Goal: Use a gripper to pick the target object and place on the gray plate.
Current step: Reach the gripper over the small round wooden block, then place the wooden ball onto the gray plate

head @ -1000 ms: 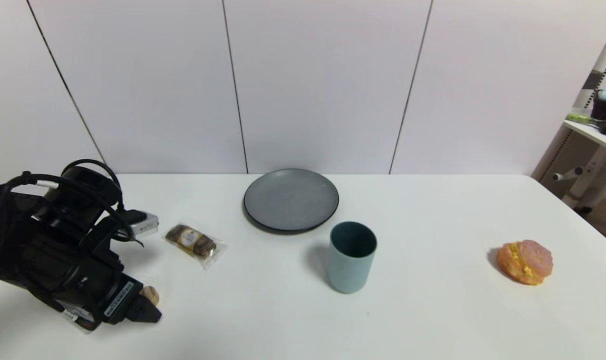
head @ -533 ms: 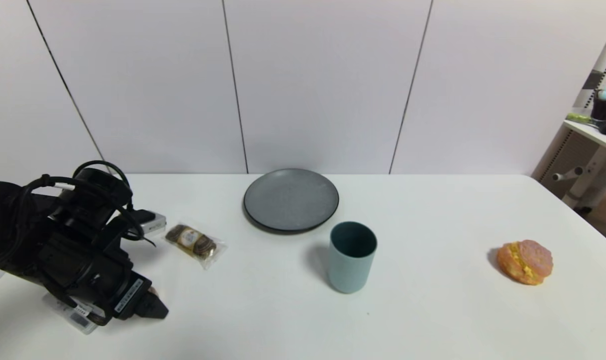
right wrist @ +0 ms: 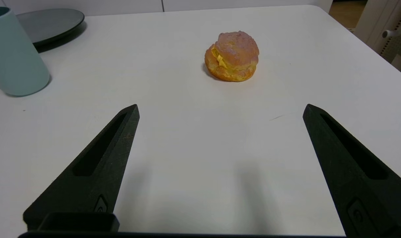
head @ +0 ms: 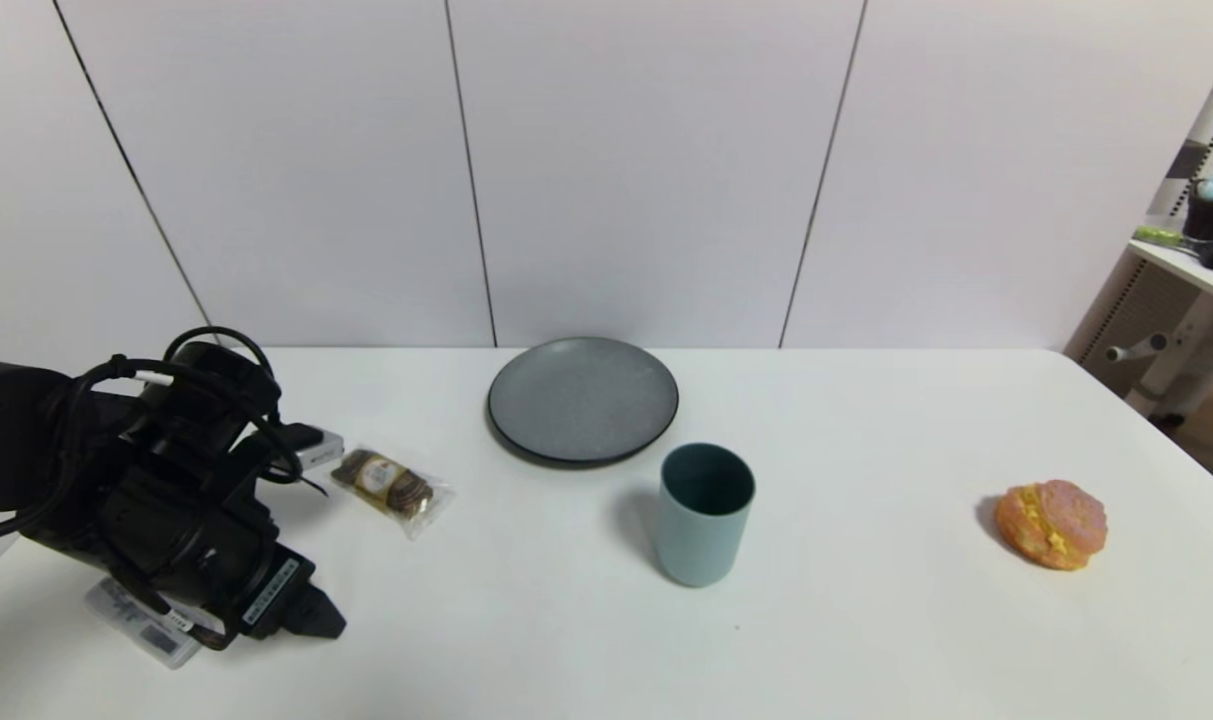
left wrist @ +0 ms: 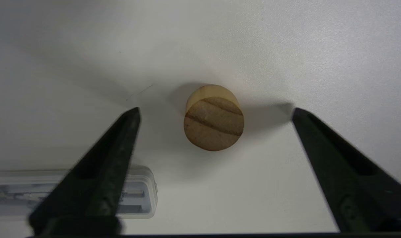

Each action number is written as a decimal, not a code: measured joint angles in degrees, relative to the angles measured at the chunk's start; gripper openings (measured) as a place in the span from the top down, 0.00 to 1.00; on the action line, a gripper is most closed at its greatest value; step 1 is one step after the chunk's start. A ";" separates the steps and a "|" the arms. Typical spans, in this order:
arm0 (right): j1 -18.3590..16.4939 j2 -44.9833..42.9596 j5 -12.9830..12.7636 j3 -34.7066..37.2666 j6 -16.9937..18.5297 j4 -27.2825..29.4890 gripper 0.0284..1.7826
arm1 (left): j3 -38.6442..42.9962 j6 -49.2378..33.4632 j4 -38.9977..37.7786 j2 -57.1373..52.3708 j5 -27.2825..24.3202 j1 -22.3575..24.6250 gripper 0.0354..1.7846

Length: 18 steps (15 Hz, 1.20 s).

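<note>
One small round tan wooden block with dark grain stripes (left wrist: 214, 118), on the white counter (head: 866, 620) near its front-left corner, hidden under my arm in the head view. One round matte dark-gray plate (head: 583, 400), bare, at the counter's back edge. One blue-gray cup (head: 704, 513) just in front of the plate. One clear-wrapped brown-gold snack (head: 386, 481) left of the plate. One orange-pink toy bun (head: 1051, 523) far right.

My left claw (left wrist: 215, 114): spread wide, the block between its fingers, touching neither. My right claw (right wrist: 220, 110): spread wide, low over bare counter short of the bun.

The snack lies between block and plate.

Since a second ago my left claw has slid right and now covers the block, which showed beside its tip then.
</note>
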 joint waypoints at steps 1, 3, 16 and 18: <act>0.00 0.00 0.00 0.00 0.00 0.02 0.04 | 0.00 0.02 0.05 0.06 -0.02 0.00 0.22; 0.00 0.00 -0.02 0.00 0.00 0.02 0.04 | 0.05 -0.02 0.02 0.11 -0.02 0.00 0.40; 0.02 0.00 0.00 0.00 -0.02 0.02 0.04 | -0.89 -0.66 -11.82 -2.12 -0.59 -2.45 0.73; 0.02 0.00 -0.05 0.00 0.00 0.00 0.04 | -2.32 -0.74 -19.05 -3.44 -0.72 -4.33 0.73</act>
